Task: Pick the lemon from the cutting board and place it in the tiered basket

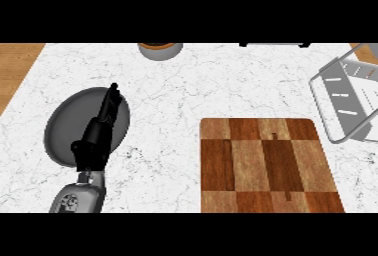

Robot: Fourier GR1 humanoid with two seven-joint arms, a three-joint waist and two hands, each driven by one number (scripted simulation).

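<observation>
White marbled counter (221,85) across nearly the whole view, with strips of wooden floor past its far corners. Toward the right and close to the near edge, a chequered wooden cutting board (266,165), its top bare of fruit. Just beyond the board's far right corner, the metal tiered basket (345,97), tilted in the view and cut off by the right edge. No lemon to be found on the board, in the visible part of the basket or anywhere else; impossible to tell where it lies, so no relation to the hand to report. Well apart from board and basket, on the left, the left hand (100,125) seen edge-on above a grey plate (63,125), fingers stretched straight toward the far side, relaxed, grasping nothing. Behind it, the grey forearm (80,197). At the far edge, a grey pot (160,50) with a brown rim
</observation>
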